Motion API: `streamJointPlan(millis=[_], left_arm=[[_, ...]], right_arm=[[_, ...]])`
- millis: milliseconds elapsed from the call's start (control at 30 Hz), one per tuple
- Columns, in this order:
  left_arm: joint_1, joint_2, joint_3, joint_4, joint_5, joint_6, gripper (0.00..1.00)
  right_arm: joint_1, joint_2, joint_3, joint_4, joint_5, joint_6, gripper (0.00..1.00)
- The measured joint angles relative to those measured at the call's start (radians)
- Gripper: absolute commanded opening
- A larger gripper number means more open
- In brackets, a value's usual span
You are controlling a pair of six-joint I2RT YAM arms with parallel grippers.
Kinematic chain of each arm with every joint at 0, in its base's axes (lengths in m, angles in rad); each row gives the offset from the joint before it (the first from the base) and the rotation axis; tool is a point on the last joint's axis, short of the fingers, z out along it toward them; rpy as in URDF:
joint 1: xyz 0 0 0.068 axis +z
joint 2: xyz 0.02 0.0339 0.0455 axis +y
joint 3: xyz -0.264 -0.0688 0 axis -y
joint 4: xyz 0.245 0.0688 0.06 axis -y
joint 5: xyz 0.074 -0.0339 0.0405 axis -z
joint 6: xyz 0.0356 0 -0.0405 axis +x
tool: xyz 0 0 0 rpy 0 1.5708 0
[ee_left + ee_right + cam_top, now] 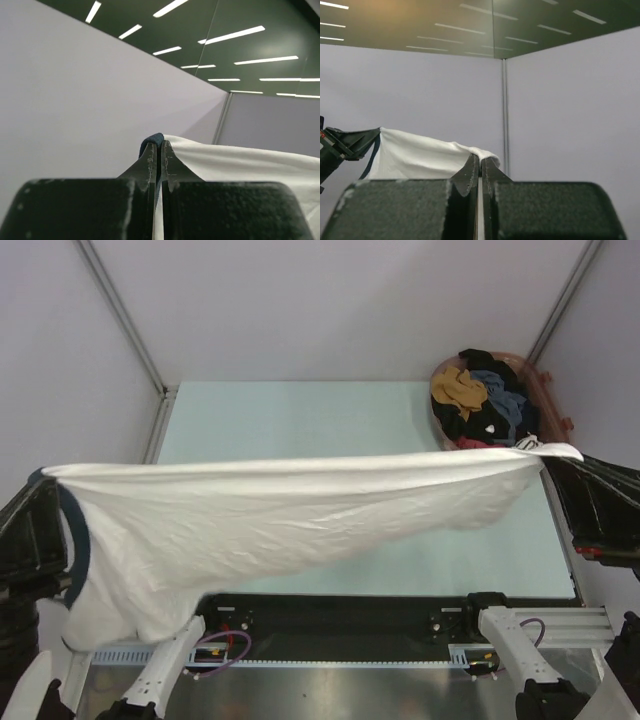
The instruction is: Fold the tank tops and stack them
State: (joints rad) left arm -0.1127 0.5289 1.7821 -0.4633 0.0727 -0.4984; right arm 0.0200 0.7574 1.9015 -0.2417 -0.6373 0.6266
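Observation:
The white tank top [290, 510] with dark navy trim [78, 540] is stretched in the air across the whole table, high above it. My left gripper [45, 478] is shut on its navy-trimmed end at the far left; in the left wrist view the jaws [159, 146] pinch navy trim and white cloth [240, 160]. My right gripper [560, 455] is shut on the other end at the far right; in the right wrist view the jaws [481, 160] pinch white cloth [420, 155]. The slate grey-blue tank top is not clearly in view.
A brown basket [550, 400] at the back right holds a jumble of black, mustard, blue and red clothes [480, 400]. The pale green table [300, 420] lies under the hanging cloth. Grey walls and metal frame posts surround the table.

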Motion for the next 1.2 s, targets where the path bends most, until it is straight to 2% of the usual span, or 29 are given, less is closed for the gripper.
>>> streamJointPlan(millis=[133, 267, 433, 533, 667, 733, 867, 967, 1067, 1200], left_arm=[[0.0, 0.042, -0.085, -0.006, 0.0, -0.017, 0.0], [0.0, 0.116, -0.264, 0.029, 0.005, -0.045, 0.0], [0.0, 0.263, -0.476, 0.101, 0.004, -0.082, 0.0], [0.003, 0.406, -0.523, 0.135, 0.002, -0.108, 0.0], [0.023, 0.604, -0.483, 0.177, 0.018, -0.131, 0.0], [0.04, 0.709, -0.399, 0.172, 0.034, -0.134, 0.0], [0.059, 0.88, -0.134, 0.167, 0.064, -0.13, 0.0], [0.059, 0.896, -0.031, 0.178, 0.073, -0.124, 0.0], [0.059, 0.859, -0.027, 0.223, 0.074, -0.112, 0.0], [0.06, 0.769, -0.19, 0.332, 0.096, -0.113, 0.0]], right_arm=[[-0.003, 0.031, -0.039, -0.04, 0.006, -0.003, 0.0], [-0.003, 0.098, -0.197, -0.025, 0.027, 0.007, 0.0], [-0.004, 0.274, -0.463, 0.053, 0.041, 0.073, 0.0], [0.005, 0.406, -0.526, 0.091, 0.058, 0.1, 0.0], [0.022, 0.615, -0.475, 0.137, 0.065, 0.119, 0.0], [0.026, 0.728, -0.345, 0.138, 0.049, 0.126, 0.0], [0.021, 0.94, -0.001, 0.115, 0.021, 0.135, 0.0], [0.014, 1.006, 0.156, 0.112, 0.009, 0.135, 0.0], [0.003, 0.995, 0.153, 0.145, -0.014, 0.142, 0.0], [-0.024, 0.915, -0.077, 0.241, -0.037, 0.164, 0.0]])
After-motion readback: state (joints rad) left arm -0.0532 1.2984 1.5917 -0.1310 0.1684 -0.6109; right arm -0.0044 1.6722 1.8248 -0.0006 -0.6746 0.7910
